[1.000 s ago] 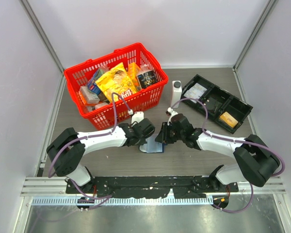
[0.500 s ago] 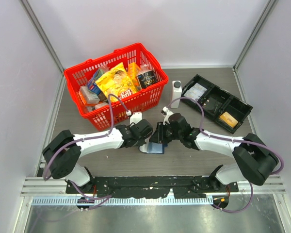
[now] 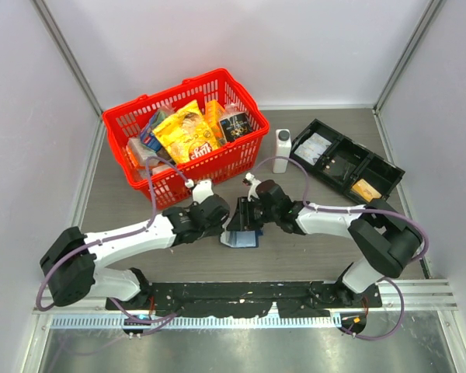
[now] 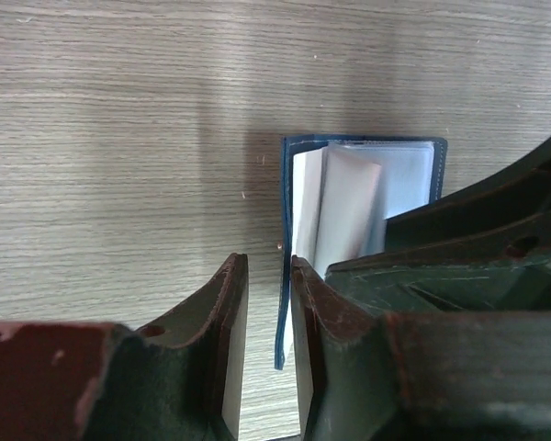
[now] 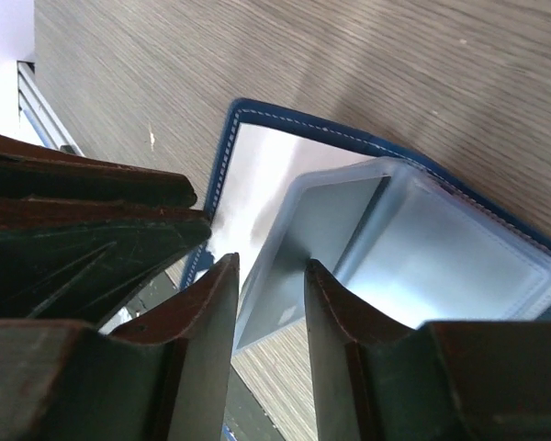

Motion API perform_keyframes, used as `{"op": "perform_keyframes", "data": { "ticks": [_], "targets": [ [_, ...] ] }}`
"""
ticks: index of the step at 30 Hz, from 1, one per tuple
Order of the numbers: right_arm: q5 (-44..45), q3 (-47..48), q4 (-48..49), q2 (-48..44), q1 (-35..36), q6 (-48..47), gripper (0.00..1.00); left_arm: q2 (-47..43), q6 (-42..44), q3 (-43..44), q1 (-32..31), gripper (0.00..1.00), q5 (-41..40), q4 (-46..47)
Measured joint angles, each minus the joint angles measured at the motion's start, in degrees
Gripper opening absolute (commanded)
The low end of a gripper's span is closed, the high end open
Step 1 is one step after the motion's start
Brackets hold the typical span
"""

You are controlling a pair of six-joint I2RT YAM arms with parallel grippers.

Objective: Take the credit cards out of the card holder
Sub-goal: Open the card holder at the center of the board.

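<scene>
Viewing the cell from above, I find the card holder (image 3: 241,235) lying open on the table (image 3: 116,194), between both end effectors and just in front of the red basket (image 3: 241,148). The left end effector (image 4: 266,266) has its fingers slightly apart. The navy cover passes edge-on through the gap, with its long axis in line with the fingers. The right end effector (image 5: 271,266) is parted directly over the clear sleeves (image 5: 441,266), so I judge the right arm better placed to draw a card. No credit cards are discernible in the sleeves. The black tray (image 3: 377,167) holds white packets (image 3: 314,145) at one end. An orange-gold card (image 3: 365,190), probably one already removed, lies at the other. The basket holds snack packs.
</scene>
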Motion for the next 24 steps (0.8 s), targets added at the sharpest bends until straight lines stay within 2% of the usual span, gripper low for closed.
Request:
{"op": "perform_keyframes", "data": {
  "ticks": [4, 14, 24],
  "targets": [
    [-0.48, 2.32, -0.02, 1.64, 1.27, -0.04, 0.51, -2.10, -1.11, -0.98, 0.00, 0.30, -0.42, -0.31],
    [-0.59, 5.20, -0.48, 9.22, 1.84, 0.33, 0.51, -9.46, -2.36, -2.78, 0.04, 0.31, -0.98, -1.27],
    [1.99, 5.86, -4.70, 6.32, 1.86, -1.18, 0.42, -5.62, -2.45, -2.78, 0.68, 0.11, 1.16, 1.70]
  ]
}}
